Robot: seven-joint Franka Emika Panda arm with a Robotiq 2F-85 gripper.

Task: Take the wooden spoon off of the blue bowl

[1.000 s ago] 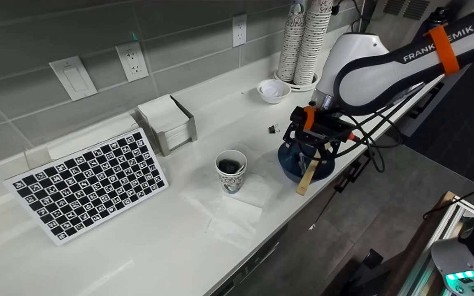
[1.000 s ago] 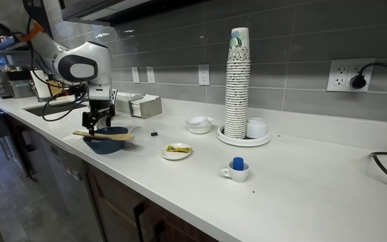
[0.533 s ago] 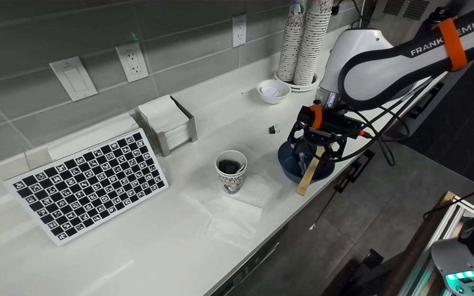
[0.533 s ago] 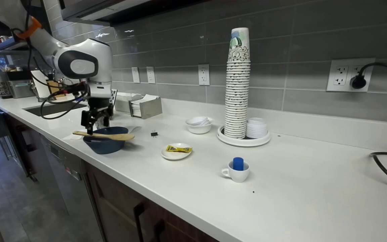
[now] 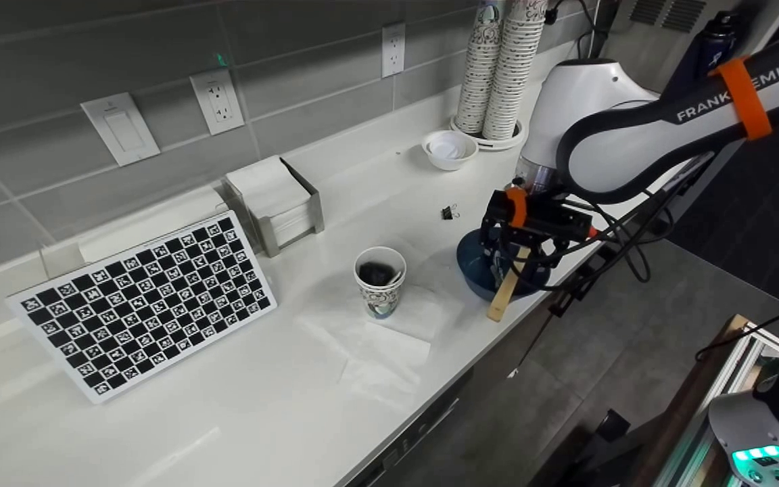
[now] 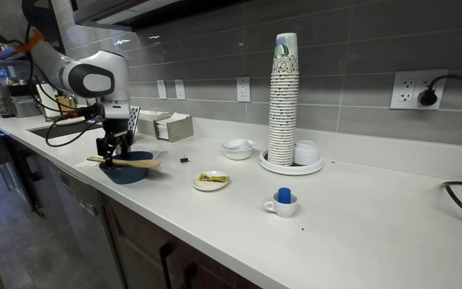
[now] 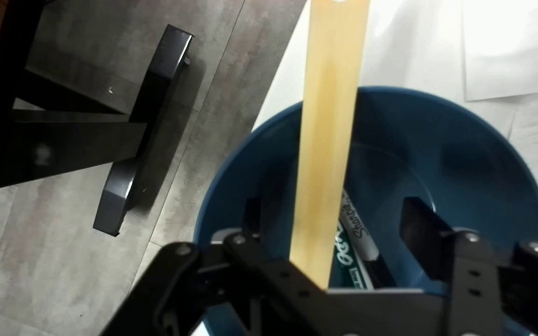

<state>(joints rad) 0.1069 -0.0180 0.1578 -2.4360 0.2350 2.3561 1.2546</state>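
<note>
The wooden spoon (image 6: 144, 163) lies across the rim of the blue bowl (image 6: 126, 176), with both ends past the rim. In an exterior view its flat handle (image 5: 506, 292) sticks out over the near side of the bowl (image 5: 472, 272). In the wrist view the handle (image 7: 327, 121) runs between the open fingers of my gripper (image 7: 334, 217), nearer the left finger, with a gap on each side. The gripper hides the spoon's lower part there. In an exterior view my gripper (image 6: 116, 155) is down at the bowl, its fingertips near rim height.
Markers (image 7: 360, 228) lie inside the bowl under the spoon. The counter edge (image 5: 457, 362) is close beside the bowl. A paper cup (image 5: 381, 299), a binder clip (image 5: 450, 212) and a plate with a yellow packet (image 6: 211, 185) stand near. Cup stacks (image 6: 284, 116) stand farther off.
My gripper shifted slightly over the bowl, with its fingers around the spoon's handle. The spoon and bowl have not moved.
</note>
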